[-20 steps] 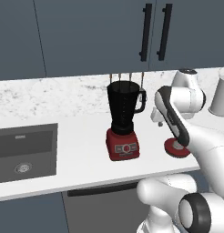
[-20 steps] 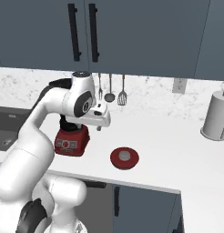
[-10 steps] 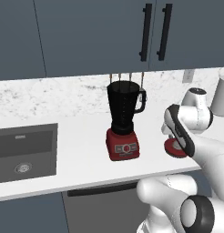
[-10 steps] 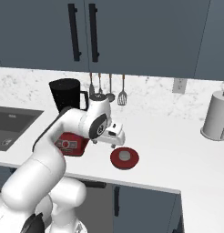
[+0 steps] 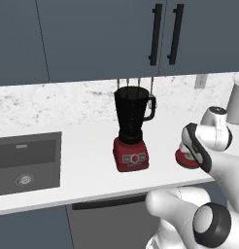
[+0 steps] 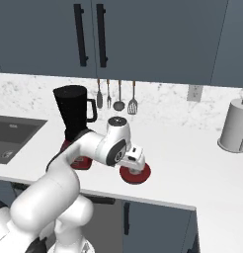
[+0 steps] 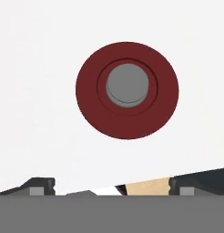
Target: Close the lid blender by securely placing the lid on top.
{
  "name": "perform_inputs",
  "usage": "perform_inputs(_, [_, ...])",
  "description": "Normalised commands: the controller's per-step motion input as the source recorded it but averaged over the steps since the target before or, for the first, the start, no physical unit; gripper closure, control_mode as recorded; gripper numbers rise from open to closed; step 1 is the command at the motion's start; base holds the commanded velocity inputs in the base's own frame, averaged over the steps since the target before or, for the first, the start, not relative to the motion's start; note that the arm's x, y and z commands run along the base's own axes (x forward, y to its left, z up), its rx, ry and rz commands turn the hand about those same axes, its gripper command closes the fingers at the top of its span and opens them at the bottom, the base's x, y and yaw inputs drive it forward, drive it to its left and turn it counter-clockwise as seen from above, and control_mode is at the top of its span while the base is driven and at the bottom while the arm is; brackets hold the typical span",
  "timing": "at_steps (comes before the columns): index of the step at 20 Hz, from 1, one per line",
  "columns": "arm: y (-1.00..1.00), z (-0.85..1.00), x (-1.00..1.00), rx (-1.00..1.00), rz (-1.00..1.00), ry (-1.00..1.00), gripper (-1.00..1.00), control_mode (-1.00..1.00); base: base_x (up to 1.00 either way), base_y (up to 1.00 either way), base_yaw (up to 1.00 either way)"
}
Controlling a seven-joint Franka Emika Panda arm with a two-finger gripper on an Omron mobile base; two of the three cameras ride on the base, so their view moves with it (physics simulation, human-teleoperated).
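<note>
The lid [image 7: 127, 90], a flat red disc with a grey centre knob, lies on the white counter and sits squarely in the hand view. My gripper [image 7: 113, 185] hovers just above it, open, with its dark fingertips [image 7: 41, 184] far apart and nothing between them. From the right base view the hand covers the lid's [image 6: 137, 175] far side, gripper [image 6: 135, 167] pointing down. In the left base view the arm hides much of the lid [image 5: 185, 159]. The blender [image 5: 133, 127], a black jar on a red base, stands open-topped to the lid's left [image 6: 74, 114].
A pale grey cylindrical container [image 6: 235, 125] stands at the counter's back right. A sink [image 5: 23, 163] lies at the left. Utensils [image 6: 118, 97] hang on the wall behind the blender. The counter's front edge [image 6: 158, 202] runs close to the lid.
The arm has swung away from the blender and come down; the hand now sits low over the lid. The lid and blender have not moved.
</note>
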Motion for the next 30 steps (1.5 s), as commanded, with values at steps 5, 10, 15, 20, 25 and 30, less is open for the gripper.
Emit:
perform_inputs(5, [-0.21,-0.21,0.09,0.0,0.0,0.0,-1.0,-1.0,0.0,0.0,0.0])
perform_inputs(10, [-0.18,-0.13,0.14,0.0,0.0,0.01,-1.0,-1.0,0.0,0.0,0.0])
perform_inputs(15, [-0.13,-0.1,0.21,0.0,0.0,0.02,-1.0,-1.0,0.0,0.0,0.0])
perform_inputs(20, [-0.1,-0.1,0.22,0.0,0.0,0.03,-1.0,-1.0,0.0,0.0,0.0])
perform_inputs(25, [-0.04,-0.13,0.26,0.0,0.0,0.03,-1.0,-1.0,0.0,0.0,0.0])
perform_inputs(30, [0.0,-0.18,0.25,0.0,0.0,0.0,-1.0,-1.0,0.0,0.0,0.0])
